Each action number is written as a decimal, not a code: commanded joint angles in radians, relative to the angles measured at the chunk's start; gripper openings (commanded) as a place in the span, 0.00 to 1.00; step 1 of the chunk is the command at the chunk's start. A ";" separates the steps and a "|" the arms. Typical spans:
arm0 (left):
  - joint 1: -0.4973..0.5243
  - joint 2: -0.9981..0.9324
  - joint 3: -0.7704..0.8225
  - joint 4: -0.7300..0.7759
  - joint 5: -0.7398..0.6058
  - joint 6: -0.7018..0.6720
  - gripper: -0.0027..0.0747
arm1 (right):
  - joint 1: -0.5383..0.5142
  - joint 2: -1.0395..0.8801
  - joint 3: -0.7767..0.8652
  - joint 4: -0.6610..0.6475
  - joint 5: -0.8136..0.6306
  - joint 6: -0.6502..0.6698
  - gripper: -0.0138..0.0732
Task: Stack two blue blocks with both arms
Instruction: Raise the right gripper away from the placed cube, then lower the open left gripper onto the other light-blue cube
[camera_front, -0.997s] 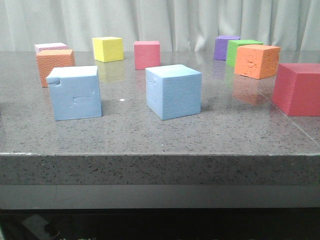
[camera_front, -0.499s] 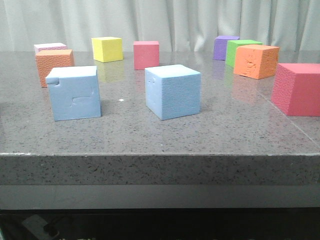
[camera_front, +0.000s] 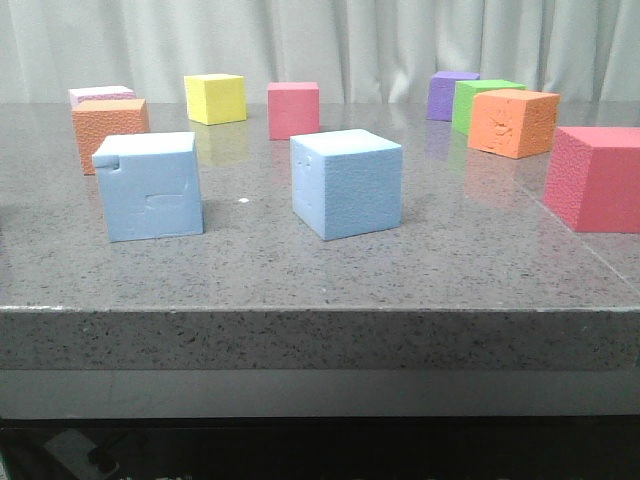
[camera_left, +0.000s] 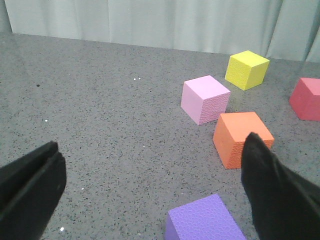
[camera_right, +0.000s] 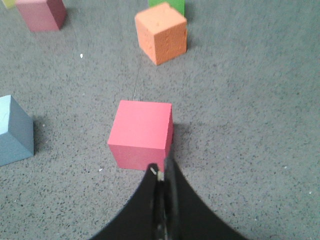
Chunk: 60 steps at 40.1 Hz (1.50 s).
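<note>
In the front view two light blue blocks stand apart on the grey table. The notched blue block (camera_front: 148, 186) is at the left, with dents on its front face. The plain blue block (camera_front: 346, 182) is near the middle. Neither gripper shows in that view. My left gripper (camera_left: 150, 187) is open over bare tabletop, with a purple cube (camera_left: 205, 220) low between its fingers (camera_left: 272, 190); no blue block shows there. My right gripper (camera_right: 162, 172) is shut on nothing, its tips just short of a red cube (camera_right: 142, 132). A blue block (camera_right: 15, 130) shows at that view's edge.
Along the back of the table stand an orange cube (camera_front: 110, 128), a pink cube (camera_front: 100, 95), a yellow cube (camera_front: 215, 97), a red cube (camera_front: 293, 108), a purple cube (camera_front: 452, 95), a green cube (camera_front: 482, 98) and another orange cube (camera_front: 514, 122). A large red cube (camera_front: 597, 178) sits at the right.
</note>
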 joint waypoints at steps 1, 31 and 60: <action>-0.006 -0.004 -0.037 -0.002 -0.085 -0.006 0.93 | -0.007 -0.091 0.064 -0.020 -0.175 -0.011 0.08; -0.192 0.180 -0.218 -0.089 0.141 -0.006 0.93 | -0.007 -0.225 0.219 -0.025 -0.303 -0.011 0.08; -0.462 0.715 -0.708 -0.149 0.647 -0.141 0.93 | -0.007 -0.225 0.219 -0.025 -0.303 -0.010 0.08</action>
